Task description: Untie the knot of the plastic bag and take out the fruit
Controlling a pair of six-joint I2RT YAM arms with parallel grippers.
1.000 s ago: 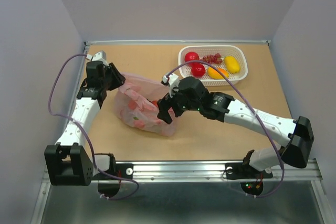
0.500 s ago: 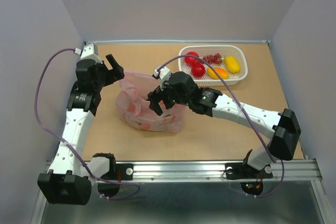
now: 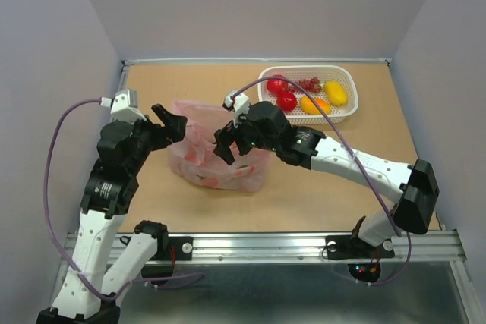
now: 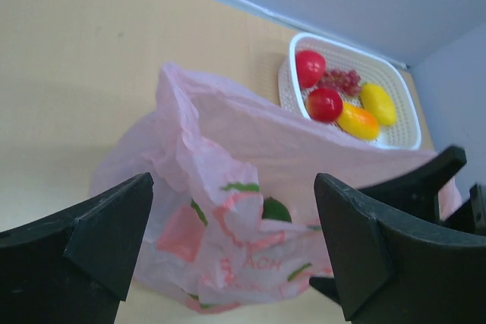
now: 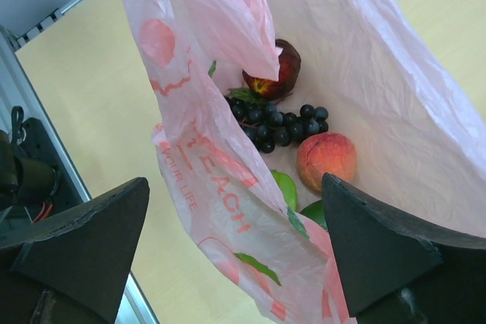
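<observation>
Nearest me, past the arm bases, the tan tabletop (image 3: 304, 195) is bare up to the thin, translucent pink plastic carrier bag (image 3: 209, 165). It sits slumped left of centre, between my two grippers.

I see no knot. The bag's mouth gapes upward, so I judge the untying done and the taking-out to be the step in hand.

The left gripper (image 3: 170, 121) hangs just beside the bag's left rim. Its jaws are spread wide and nothing is between them.

The right gripper (image 3: 225, 146) hovers over the open mouth. It is also spread wide and empty, and it looks inside at a slant.

From its wrist view I count the fruit lying together on the bag's floor:
- a round peach-coloured toy fruit (image 5: 326, 161)
- a cluster of dark toy grapes (image 5: 277, 127) touching it
- a dark maroon fruit (image 5: 275, 66) half under a drooping fold of film
- a bit of green fruit (image 5: 285, 187) tucked against the near wall

The peach looks the most exposed, so I would go for it first. That means lowering the right jaws straight in without snagging the loose fold, then closing on the fruit alone, not on plastic. I may need the left gripper to pinch the rim so the bag does not lift with it.

Farthest off, well apart from the bag, the white plastic mesh basket (image 3: 304, 69) stands at the back right. It holds red, orange and yellow fruit.
</observation>
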